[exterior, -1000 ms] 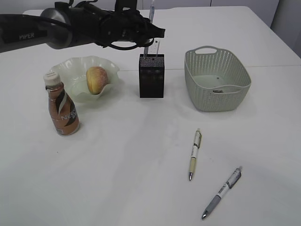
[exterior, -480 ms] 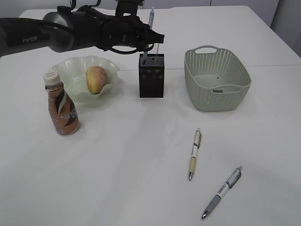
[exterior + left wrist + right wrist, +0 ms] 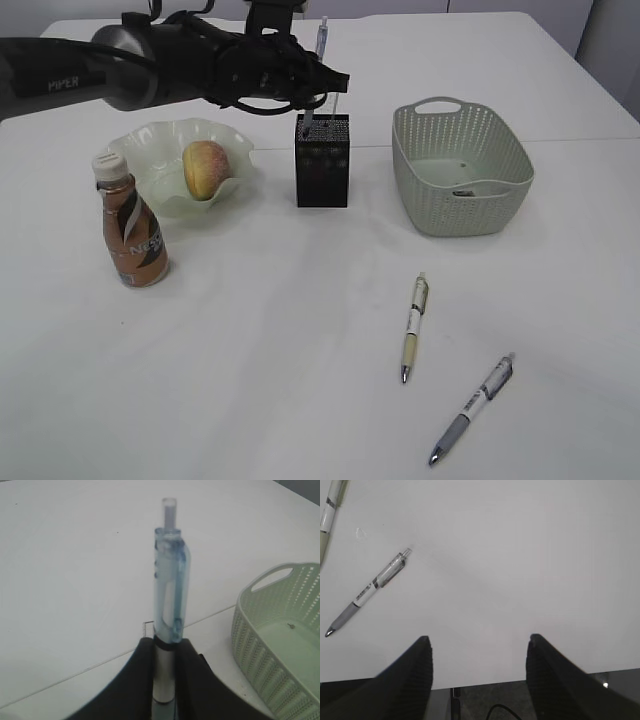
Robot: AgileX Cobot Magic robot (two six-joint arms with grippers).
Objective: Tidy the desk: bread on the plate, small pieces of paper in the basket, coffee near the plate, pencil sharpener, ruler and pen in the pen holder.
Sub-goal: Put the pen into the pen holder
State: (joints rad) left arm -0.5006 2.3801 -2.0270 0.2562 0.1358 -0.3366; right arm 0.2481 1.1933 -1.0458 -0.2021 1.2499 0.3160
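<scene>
My left gripper is shut on a clear blue pen, holding it upright over the black mesh pen holder. In the left wrist view the pen rises from between the gripper fingers. A thin clear strip, maybe the ruler, pokes out of the holder. The bread lies on the plate, with the coffee beside it. My right gripper hangs open over bare desk, right of a grey-grip pen. No pencil sharpener or paper pieces are identifiable.
The basket stands right of the pen holder with a small dark item inside. A beige pen and the grey-grip pen lie on the desk's front right. The desk's front edge shows below my right gripper's fingers.
The left arm sank slightly with the pen towards the pen holder, then held still. Everything else stayed put.
</scene>
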